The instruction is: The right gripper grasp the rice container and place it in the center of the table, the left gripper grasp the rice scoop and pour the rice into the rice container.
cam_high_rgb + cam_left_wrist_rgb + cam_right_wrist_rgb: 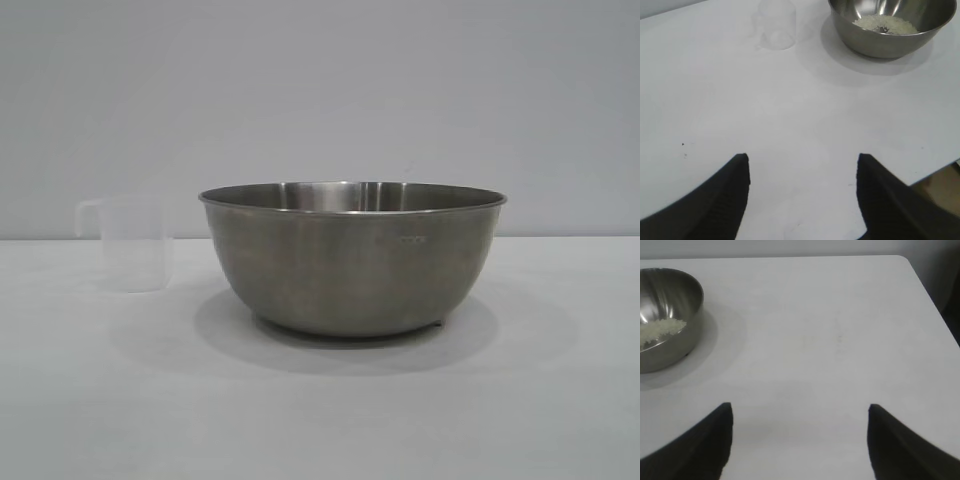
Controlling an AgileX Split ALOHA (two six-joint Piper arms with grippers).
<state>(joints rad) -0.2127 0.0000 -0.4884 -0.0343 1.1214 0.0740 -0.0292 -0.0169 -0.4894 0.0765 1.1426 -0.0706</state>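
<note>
The white counter [320, 420] carries everything here, and its rounded far corner shows in the right wrist view. The steel bowl [352, 258] is the largest thing on it, standing upright near the middle of the counter, well back from the near edge in the exterior view, with its thin rolled rim level and a soft shadow around its base. In the bottom of the bowl lies a small heap of off-white rice [885, 24], spread over the lowest part and not reaching the rim. Just beside the bowl, toward the counter's left edge in the exterior view and not touching it, stands the clear plastic cup [137, 243], upright, with its loop handle turned away from the bowl; whether any grains are left inside it cannot be told. The left gripper [802, 165] hangs over bare counter close to one edge, well apart from the cup and the bowl, its jaws spread apart with nothing between them. The right gripper [800, 412] hangs over bare counter too, between the bowl and the rounded corner, well apart from the bowl, its jaws likewise spread wide and holding nothing.
</note>
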